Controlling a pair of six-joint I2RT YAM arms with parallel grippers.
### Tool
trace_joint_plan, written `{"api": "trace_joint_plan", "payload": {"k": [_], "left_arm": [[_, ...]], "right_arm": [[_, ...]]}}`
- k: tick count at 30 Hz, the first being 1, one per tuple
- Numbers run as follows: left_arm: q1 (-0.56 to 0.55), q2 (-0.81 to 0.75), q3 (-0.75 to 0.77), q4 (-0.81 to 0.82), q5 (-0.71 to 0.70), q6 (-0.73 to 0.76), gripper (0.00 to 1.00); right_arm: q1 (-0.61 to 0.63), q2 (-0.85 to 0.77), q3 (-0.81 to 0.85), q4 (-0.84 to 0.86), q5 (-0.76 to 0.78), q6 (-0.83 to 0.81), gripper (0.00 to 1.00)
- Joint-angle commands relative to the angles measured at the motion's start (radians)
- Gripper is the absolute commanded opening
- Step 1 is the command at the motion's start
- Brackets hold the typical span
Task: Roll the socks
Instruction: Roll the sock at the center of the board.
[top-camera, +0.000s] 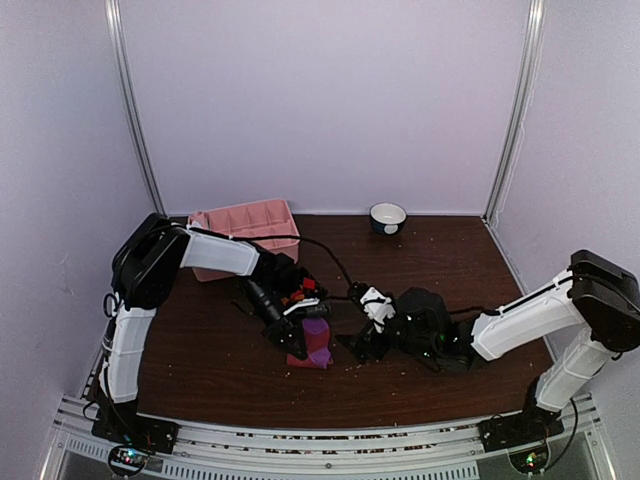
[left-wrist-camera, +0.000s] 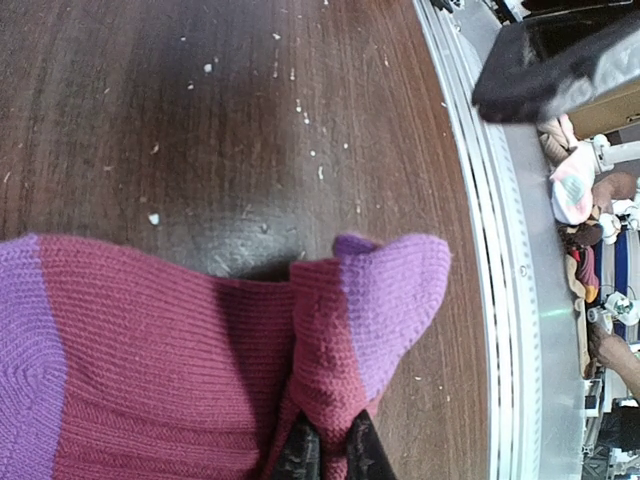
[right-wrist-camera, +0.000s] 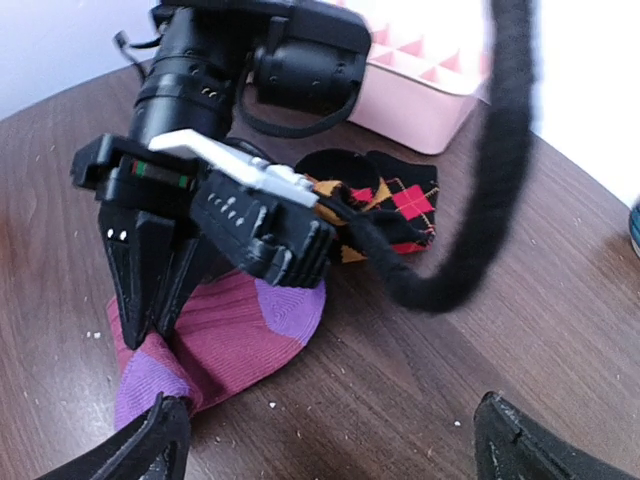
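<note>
The left gripper (right-wrist-camera: 150, 335) has its fingers pressed together on a fold of the magenta-pink sock (right-wrist-camera: 235, 335), just beside its purple end. In the top view this is low and centre on the table (top-camera: 200, 360). The pinch seems meant to anchor or lift that end so a roll can start. The right gripper (top-camera: 365, 345) sits just right of the sock, jaws spread wide and empty, probably ready to take the free end. The black argyle sock (right-wrist-camera: 400, 205) lies flat behind the left wrist, towards the pink tray (right-wrist-camera: 430, 70) at upper right of the right wrist view, likely waiting its turn.
</note>
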Motion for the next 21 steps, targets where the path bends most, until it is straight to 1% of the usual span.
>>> {"api": "trace_joint_plan", "payload": {"k": [1,2,3,4,5,6,7,10,12,14,18,20,21], "left_arm": [[-0.004,0.021,-0.041,-0.005,-0.104,0.012,0.07],[-0.004,0.019,-0.044,-0.002,-0.106,0.010,0.07],[-0.004,0.015,-0.048,0.001,-0.106,0.007,0.07],[-0.004,0.011,-0.048,0.005,-0.106,0.005,0.07],[-0.004,0.010,-0.048,0.006,-0.106,0.004,0.07],[-0.003,0.009,-0.046,0.006,-0.107,0.003,0.07],[-0.002,0.007,-0.046,0.006,-0.107,0.002,0.07],[0.004,0.002,-0.050,0.007,-0.098,0.000,0.07],[0.007,0.002,-0.050,0.007,-0.097,0.000,0.07],[0.007,0.000,-0.049,0.008,-0.097,0.000,0.07],[0.011,-0.005,-0.050,0.007,-0.091,0.001,0.07],[0.011,-0.007,-0.051,0.007,-0.088,0.000,0.07],[0.011,-0.006,-0.051,0.006,-0.087,0.001,0.07]], "right_arm": [[-0.003,-0.039,0.102,-0.164,0.207,0.190,1.00],[-0.005,-0.013,0.230,-0.362,0.226,0.245,0.99],[-0.005,0.025,0.318,-0.480,0.220,0.259,1.00],[-0.003,0.058,0.368,-0.529,0.177,0.235,1.00],[-0.006,0.065,0.357,-0.506,0.075,0.166,1.00],[-0.013,0.053,0.311,-0.429,-0.011,0.145,1.00],[-0.019,0.044,0.284,-0.388,-0.041,0.155,1.00],[-0.013,0.044,0.288,-0.411,-0.067,0.149,0.99],[0.003,0.037,0.258,-0.382,-0.081,0.140,0.95],[0.025,0.024,0.196,-0.311,-0.078,0.123,0.94],[0.029,-0.014,0.028,-0.094,-0.129,0.101,0.92],[0.033,-0.023,-0.011,-0.037,-0.178,0.072,0.87],[0.039,-0.019,-0.006,-0.041,-0.210,0.052,0.85]]}}
